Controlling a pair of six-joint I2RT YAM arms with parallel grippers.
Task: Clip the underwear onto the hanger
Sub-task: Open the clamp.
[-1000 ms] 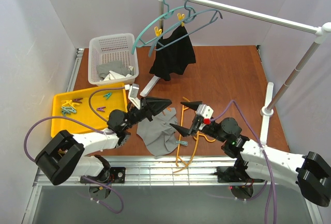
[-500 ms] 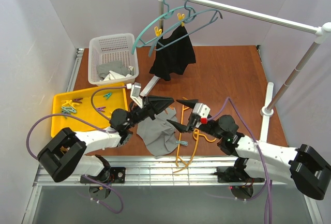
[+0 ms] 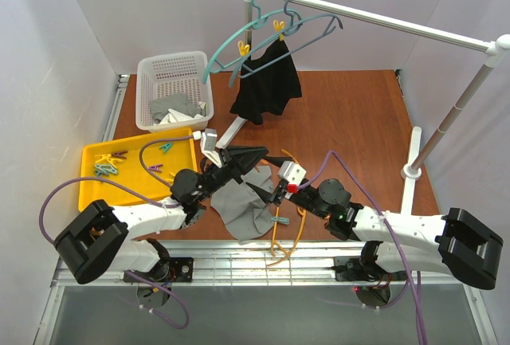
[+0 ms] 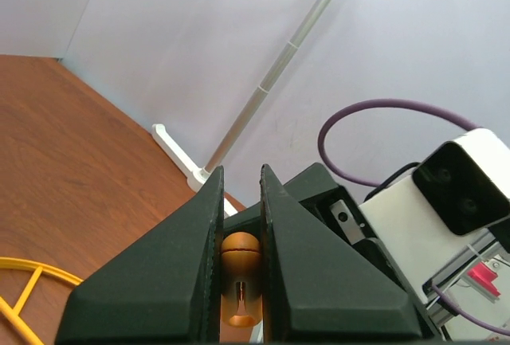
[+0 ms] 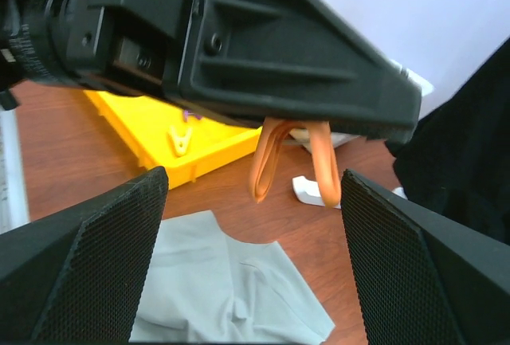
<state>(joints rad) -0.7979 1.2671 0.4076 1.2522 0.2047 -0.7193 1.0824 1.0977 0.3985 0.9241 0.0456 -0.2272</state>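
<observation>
The grey underwear (image 3: 243, 205) lies flat on the brown table in front of both arms, and it shows below the jaws in the right wrist view (image 5: 231, 289). The yellow-orange hanger (image 3: 291, 229) lies at its right edge, where a teal clip (image 3: 280, 220) sits. My left gripper (image 3: 260, 154) is raised above the cloth and is shut on an orange clip (image 4: 239, 269). The clip's two legs (image 5: 295, 158) stick out under the left gripper. My right gripper (image 3: 267, 176) faces it, open, with its fingers (image 5: 96, 257) either side of those legs, not pressing them.
A yellow tray (image 3: 92, 190) with several loose clips stands at the left, and a white basket (image 3: 195, 62) of clothes behind it. A black garment (image 3: 267, 82) hangs from a teal hanger (image 3: 227, 46) on the white rail (image 3: 374, 18), beside a grey-blue hanger (image 3: 315, 30). The rail's post foot (image 3: 412, 171) stands at the right.
My right gripper has moved left up to the left gripper's tip, and its jaws have narrowed somewhat around the clip's legs. The left gripper has shifted slightly right, still holding the clip.
</observation>
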